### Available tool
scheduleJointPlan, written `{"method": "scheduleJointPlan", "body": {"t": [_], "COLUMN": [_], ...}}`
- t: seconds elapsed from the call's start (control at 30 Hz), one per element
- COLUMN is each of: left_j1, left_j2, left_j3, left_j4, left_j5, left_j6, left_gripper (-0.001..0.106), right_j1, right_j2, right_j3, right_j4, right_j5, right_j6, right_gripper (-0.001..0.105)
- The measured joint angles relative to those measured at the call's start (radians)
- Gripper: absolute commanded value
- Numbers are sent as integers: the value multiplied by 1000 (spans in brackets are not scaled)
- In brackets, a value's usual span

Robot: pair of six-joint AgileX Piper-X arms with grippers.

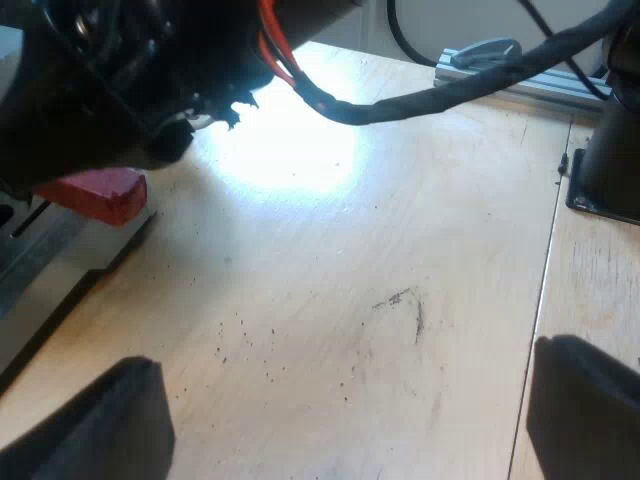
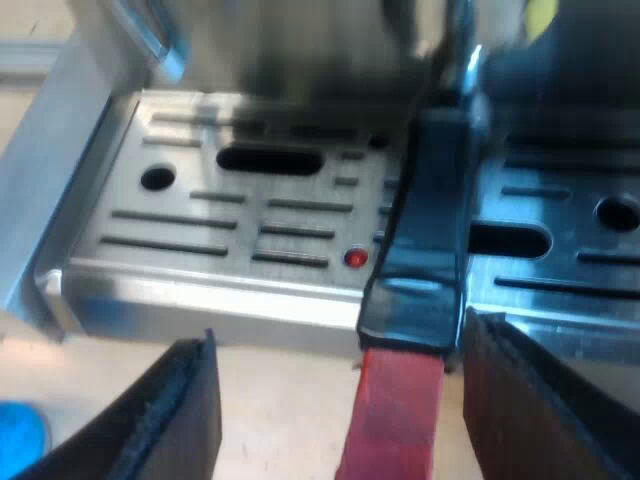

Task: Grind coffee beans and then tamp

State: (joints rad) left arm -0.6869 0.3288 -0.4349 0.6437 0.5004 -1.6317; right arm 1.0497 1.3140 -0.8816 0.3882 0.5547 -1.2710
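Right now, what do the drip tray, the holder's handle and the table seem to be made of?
Drip tray: looks like brushed steel, silver-grey with a dull sheen and punched slots.
Handle: seemingly glossy black plastic, by its bright highlights; its red end looks matte, perhaps plastic or rubber.
Table: pale wood, by its grain and the seam between boards.

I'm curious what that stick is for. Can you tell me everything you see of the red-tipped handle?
The handle is dark and glossy, ending in a red tip. It juts from the front of the espresso machine, over the slotted metal drip tray. The right gripper, fingers open, flanks the red tip without touching it.
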Motion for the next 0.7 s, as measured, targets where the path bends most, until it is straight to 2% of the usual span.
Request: {"method": "scheduleJointPlan", "body": {"t": [0.1, 0.3, 0.37, 0.7], "left_j1": [0, 0, 0, 0], "left_j2": [0, 0, 0, 0], "left_j3": [0, 0, 0, 0], "left_j4": [0, 0, 0, 0], "left_j5": [0, 0, 0, 0], "left_j6": [0, 0, 0, 0], "left_gripper": [74, 74, 74, 74], "right_j1": [-20, -29, -32, -32], "right_j2": [11, 32, 86, 147], "right_j3": [-3, -3, -3, -4], "right_j4": [17, 19, 16, 13], "right_j5": [-47, -81, -101, -103], "right_j6": [24, 27, 29, 29], "right_gripper": [56, 56, 56, 56]}}
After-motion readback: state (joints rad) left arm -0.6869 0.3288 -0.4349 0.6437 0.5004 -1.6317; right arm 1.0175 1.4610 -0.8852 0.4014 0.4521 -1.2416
